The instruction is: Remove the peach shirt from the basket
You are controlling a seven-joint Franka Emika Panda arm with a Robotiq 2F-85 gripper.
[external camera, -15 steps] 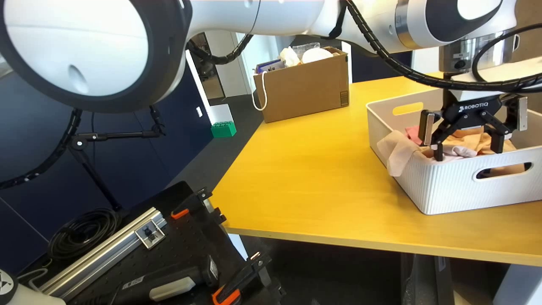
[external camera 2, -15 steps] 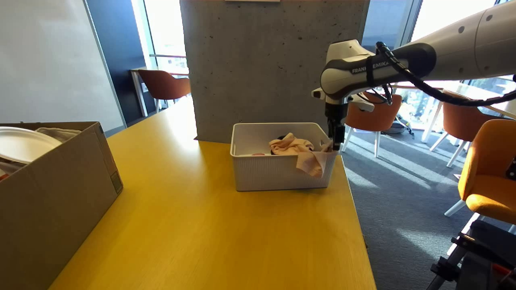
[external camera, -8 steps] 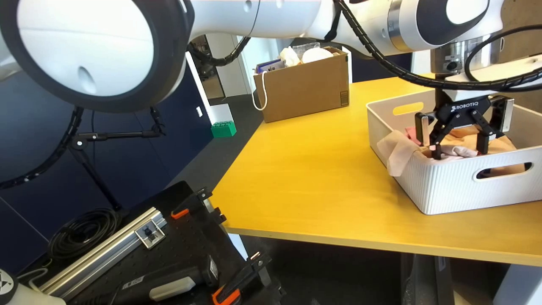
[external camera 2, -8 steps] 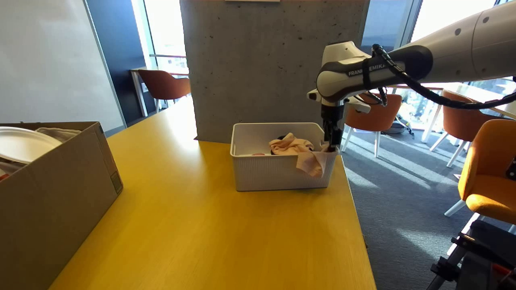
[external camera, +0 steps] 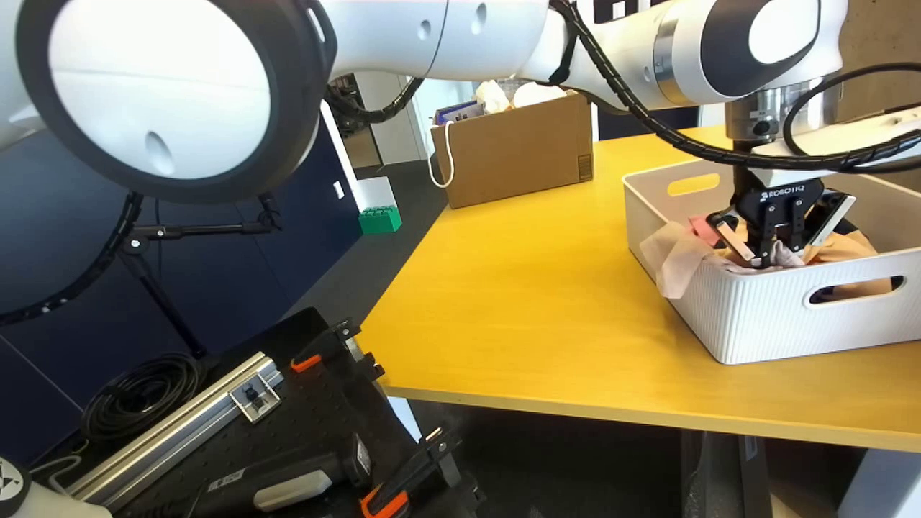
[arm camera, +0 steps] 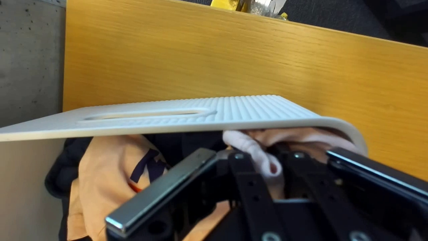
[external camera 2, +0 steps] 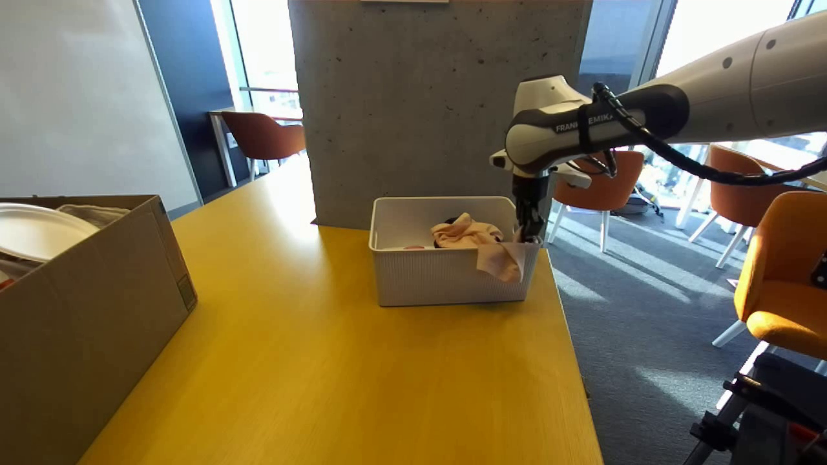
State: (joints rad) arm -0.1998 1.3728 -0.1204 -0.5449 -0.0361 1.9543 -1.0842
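Note:
The peach shirt, a pale cloth, hangs over a corner of the white ribbed basket (external camera: 777, 316) in both exterior views, with its loose flap (external camera: 673, 259) (external camera 2: 501, 263) outside the wall. Just inside that corner, my gripper (external camera: 777, 260) points down. In the wrist view a whitish-pink fold (arm camera: 245, 144), seemingly part of the same shirt, runs between the fingers of the gripper (arm camera: 269, 156), which are drawn together on it. The fingertips' lowest ends are hidden by the cloth and rim. A brighter orange-peach cloth (arm camera: 107, 167) with dark print lies beside it in the basket.
Dark cloth (arm camera: 57, 177) and a pinkish-red piece (external camera: 701, 229) share the basket. The gripper is close to the basket's rim (arm camera: 200, 128). A full cardboard box (external camera: 518, 155) stands farther along the yellow table (external camera: 518, 309). A concrete wall (external camera 2: 439, 116) rises behind the basket.
My gripper has come down slightly and shifted left in both exterior views. Its fingers, wide apart before, have drawn together around the fold. The shirt's hanging flap has moved a little.

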